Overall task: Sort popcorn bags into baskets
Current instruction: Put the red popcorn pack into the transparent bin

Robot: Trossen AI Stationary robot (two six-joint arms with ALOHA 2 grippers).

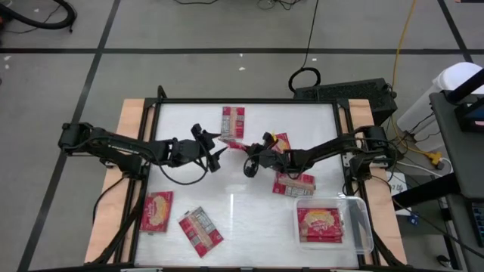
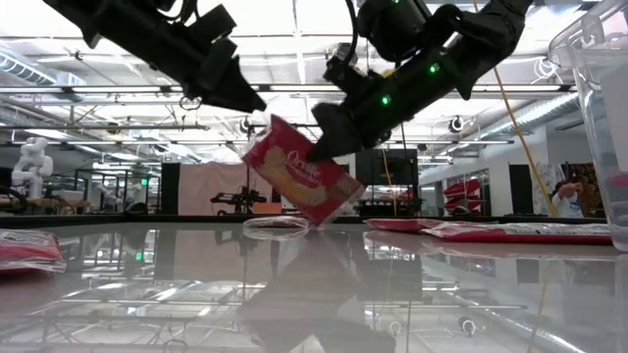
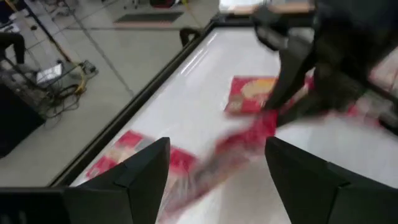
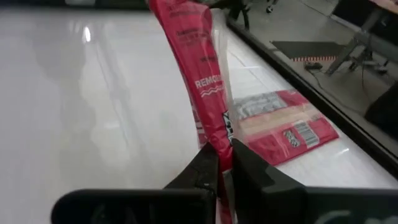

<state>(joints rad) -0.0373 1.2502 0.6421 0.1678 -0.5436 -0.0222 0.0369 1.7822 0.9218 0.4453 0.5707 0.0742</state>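
One red popcorn bag (image 2: 299,184) hangs in the air over the middle of the table, with my right gripper (image 4: 222,163) shut on it. My left gripper (image 3: 217,168) stands open just to the left of the bag's upper corner, touching nothing. Other popcorn bags lie flat on the white table: one at the far side (image 1: 234,121), two under the right arm (image 1: 293,183), and two near the front left (image 1: 157,210). The clear basket (image 1: 364,230) at the front right holds a bag (image 1: 321,224). My right gripper pinches the bag between its two fingers at one edge (image 4: 217,140). The fingers (image 2: 319,147) come at it slanting down from the table's right side. The bag stands on edge and tilted; I cannot tell whether its lowest corner (image 2: 319,221) touches the table.
A raised dark frame (image 1: 151,166) runs round the white tabletop, with wooden strips outside it. A black box (image 1: 348,94) and cables sit beyond the far right corner. Bare white surface lies in the middle front (image 1: 249,219).
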